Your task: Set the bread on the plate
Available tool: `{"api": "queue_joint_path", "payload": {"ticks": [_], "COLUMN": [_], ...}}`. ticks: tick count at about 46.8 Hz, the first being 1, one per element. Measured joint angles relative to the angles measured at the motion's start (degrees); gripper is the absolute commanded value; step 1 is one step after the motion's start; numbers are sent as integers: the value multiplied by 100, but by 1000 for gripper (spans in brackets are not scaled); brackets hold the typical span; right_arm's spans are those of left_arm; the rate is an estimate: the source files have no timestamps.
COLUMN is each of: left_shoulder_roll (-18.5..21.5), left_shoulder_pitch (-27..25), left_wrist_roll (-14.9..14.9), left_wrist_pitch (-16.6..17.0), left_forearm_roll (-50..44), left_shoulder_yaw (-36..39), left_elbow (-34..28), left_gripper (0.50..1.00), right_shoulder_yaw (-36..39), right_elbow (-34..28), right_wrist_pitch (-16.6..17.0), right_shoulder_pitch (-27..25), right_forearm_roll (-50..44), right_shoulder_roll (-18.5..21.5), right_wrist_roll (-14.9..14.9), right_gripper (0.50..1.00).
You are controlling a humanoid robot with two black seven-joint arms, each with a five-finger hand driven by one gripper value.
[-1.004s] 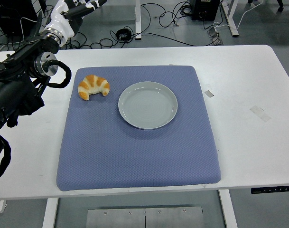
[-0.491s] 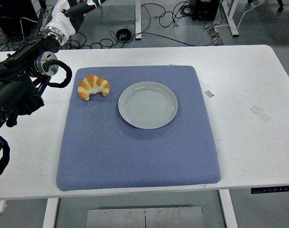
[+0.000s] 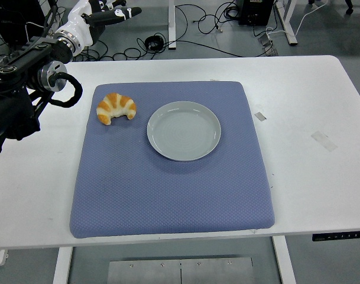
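Observation:
A golden croissant [image 3: 116, 107] lies on the blue mat [image 3: 168, 189] near its far left corner. An empty grey plate [image 3: 184, 130] sits on the mat just right of the croissant, apart from it. My left arm [image 3: 26, 83] comes in from the left edge and bends up to the far left. Its hand [image 3: 112, 10] hangs beyond the table's far edge, well behind the croissant, with fingers stretched out and holding nothing. The right arm is out of view.
The white table [image 3: 310, 100] carries the mat and two bits of tape [image 3: 324, 141] on its right side. Cables and desk legs [image 3: 173, 26] lie on the floor beyond the far edge.
My left arm has drawn up and back towards the far left, and its lower part has left the picture's bottom left. The hand has shifted slightly right. Croissant and plate have not moved.

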Motion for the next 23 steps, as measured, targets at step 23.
{"api": "queue_joint_path", "payload": {"ticks": [23], "left_shoulder_roll": [2233], "left_shoulder_pitch": [-461], "left_wrist_roll": [-37], "left_wrist_pitch": [731], "left_forearm_roll": [733], "left_shoulder_yaw": [1381], "left_elbow": [-3523], "left_gripper": [977], "right_shoulder_yaw": [0], "right_elbow": [0], "right_wrist_pitch": [1], "right_shoulder_pitch": [3], "right_forearm_roll": [0], "right_shoulder_roll": [0], "right_wrist_roll": [-1], "right_gripper": [1000]}}
